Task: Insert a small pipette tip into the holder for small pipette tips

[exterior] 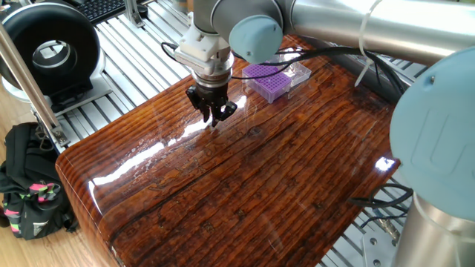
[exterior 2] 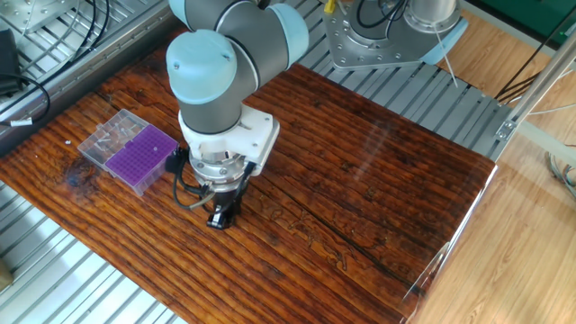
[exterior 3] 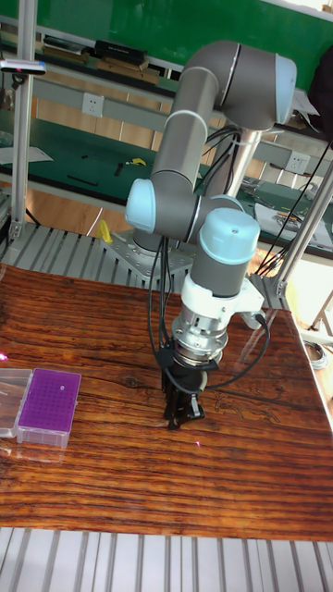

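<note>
The holder for small pipette tips [exterior: 269,81] [exterior 2: 141,155] [exterior 3: 46,405] is a purple rack with a grid of tiny holes, set in a clear box at the table's edge. The box's clear lid [exterior 2: 102,138] lies open beside it. My gripper [exterior: 215,119] [exterior 2: 219,219] [exterior 3: 181,418] points straight down, a short way from the holder, with its fingertips at the wooden surface. The fingers are slightly apart. A small pipette tip is too small to make out between them or on the table.
The glossy wooden tabletop [exterior: 260,185] lies on a slatted aluminium frame [exterior 2: 72,288]. A black round device [exterior: 48,52] and a black bag [exterior: 30,185] sit off the table's side. Cables [exterior 2: 189,193] hang by the wrist.
</note>
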{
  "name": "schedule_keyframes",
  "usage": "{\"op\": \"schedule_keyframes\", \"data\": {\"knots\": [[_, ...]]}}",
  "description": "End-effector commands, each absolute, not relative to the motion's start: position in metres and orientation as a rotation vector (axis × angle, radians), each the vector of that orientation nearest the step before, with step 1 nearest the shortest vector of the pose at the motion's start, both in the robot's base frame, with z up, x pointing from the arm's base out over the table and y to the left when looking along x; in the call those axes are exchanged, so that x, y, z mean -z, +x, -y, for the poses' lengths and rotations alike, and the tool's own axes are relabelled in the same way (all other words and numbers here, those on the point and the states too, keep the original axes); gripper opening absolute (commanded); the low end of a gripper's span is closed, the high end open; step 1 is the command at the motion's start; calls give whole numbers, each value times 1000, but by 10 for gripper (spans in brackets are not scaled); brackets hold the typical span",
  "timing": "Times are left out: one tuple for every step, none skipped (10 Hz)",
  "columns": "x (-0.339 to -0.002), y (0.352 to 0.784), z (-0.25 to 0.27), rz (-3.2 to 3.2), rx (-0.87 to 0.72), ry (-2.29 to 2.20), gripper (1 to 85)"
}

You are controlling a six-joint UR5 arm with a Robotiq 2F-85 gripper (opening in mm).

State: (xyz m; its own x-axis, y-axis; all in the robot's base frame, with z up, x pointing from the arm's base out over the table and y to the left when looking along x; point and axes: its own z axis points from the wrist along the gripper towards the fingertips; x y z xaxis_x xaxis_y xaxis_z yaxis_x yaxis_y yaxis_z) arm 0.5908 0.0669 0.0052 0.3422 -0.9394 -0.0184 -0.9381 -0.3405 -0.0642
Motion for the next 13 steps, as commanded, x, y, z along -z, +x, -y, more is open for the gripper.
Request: {"op": "schedule_keyframes", "data": {"knots": [[-2, 588, -67, -1783, 27, -2497, 270], [-2, 585, -69, -1780, 10, -2501, 270], [-2, 582, -70, -1777, 0, -2501, 270], [-3, 581, -71, -1772, -7, -2502, 270], [-3, 582, -73, -1769, -8, -2498, 267], [-3, 582, -74, -1772, -4, -2493, 260], [-2, 583, -73, -1775, 3, -2489, 250], [-2, 584, -72, -1778, 13, -2489, 243], [-2, 585, -73, -1776, 15, -2486, 243], [-2, 586, -74, -1775, 15, -2480, 243], [-2, 586, -74, -1777, 16, -2478, 243], [-2, 587, -73, -1781, 21, -2477, 243], [-2, 587, -72, -1783, 25, -2480, 240]]}}
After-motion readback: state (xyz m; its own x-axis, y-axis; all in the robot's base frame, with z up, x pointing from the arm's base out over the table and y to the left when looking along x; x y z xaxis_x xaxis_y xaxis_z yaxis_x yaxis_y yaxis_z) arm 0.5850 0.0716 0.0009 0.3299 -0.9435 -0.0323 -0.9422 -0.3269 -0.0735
